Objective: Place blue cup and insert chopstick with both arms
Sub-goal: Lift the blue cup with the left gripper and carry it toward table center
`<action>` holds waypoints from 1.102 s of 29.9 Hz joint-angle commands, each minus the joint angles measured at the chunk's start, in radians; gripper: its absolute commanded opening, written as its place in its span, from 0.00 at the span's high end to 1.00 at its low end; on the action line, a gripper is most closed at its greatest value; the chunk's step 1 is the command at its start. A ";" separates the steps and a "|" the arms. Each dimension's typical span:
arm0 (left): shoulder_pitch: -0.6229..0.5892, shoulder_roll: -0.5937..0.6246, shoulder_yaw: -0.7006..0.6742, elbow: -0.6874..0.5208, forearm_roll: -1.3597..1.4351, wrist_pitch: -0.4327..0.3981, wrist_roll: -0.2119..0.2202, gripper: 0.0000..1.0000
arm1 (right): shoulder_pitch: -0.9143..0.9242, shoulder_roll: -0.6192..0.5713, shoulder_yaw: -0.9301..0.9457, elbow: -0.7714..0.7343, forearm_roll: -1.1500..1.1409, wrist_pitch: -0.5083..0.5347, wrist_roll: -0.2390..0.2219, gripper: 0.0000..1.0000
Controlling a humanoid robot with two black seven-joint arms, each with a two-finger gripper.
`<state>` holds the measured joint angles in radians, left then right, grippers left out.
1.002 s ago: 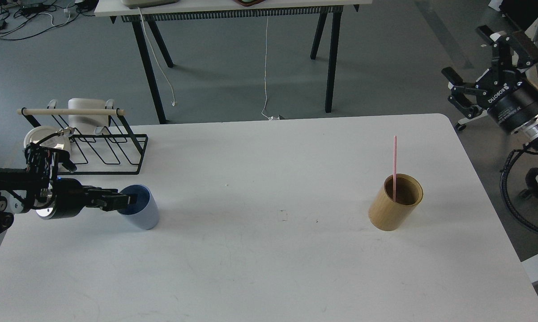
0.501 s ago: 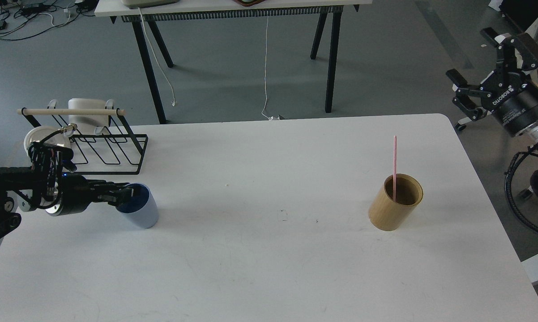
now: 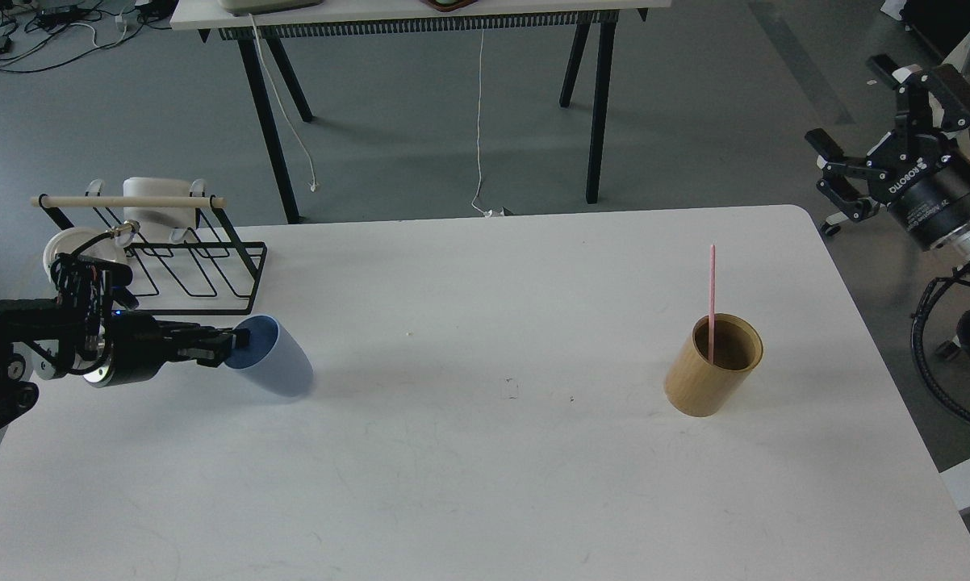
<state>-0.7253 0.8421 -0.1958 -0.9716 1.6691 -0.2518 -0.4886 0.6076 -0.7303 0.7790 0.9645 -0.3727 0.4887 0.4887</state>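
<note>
The blue cup tilts with its mouth toward the left gripper, base pointing away to the right; that claw pinches its rim. It is light blue outside, darker inside. The right gripper hangs spread off-table, well apart.

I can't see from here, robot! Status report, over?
Left gripper pinching tilted blue cup rim. Right gripper open, off table. Chopstick in tan holder.

A tan wooden cylinder holder is seen upright on the white bench, right of centre. A black wire rack with a pale wooden rod is set at the far-left corner.
</note>
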 commanded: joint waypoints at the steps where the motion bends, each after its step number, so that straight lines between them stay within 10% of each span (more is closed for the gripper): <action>1: -0.022 -0.001 -0.031 -0.051 -0.009 -0.004 0.000 1.00 | 0.000 -0.009 0.028 -0.021 0.009 0.000 0.000 0.02; 15: -0.190 -0.346 -0.090 -0.105 0.068 -0.037 0.000 1.00 | -0.135 -0.084 0.043 -0.216 0.362 0.000 0.000 0.02; 33: -0.263 -0.456 0.084 0.105 0.451 -0.047 0.000 1.00 | -0.147 -0.084 0.028 -0.204 0.342 0.000 0.000 0.02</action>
<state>-1.0030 0.3884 -0.1070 -0.8793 2.0864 -0.2993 -0.4887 0.4519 -0.8109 0.8080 0.7608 -0.0257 0.4888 0.4887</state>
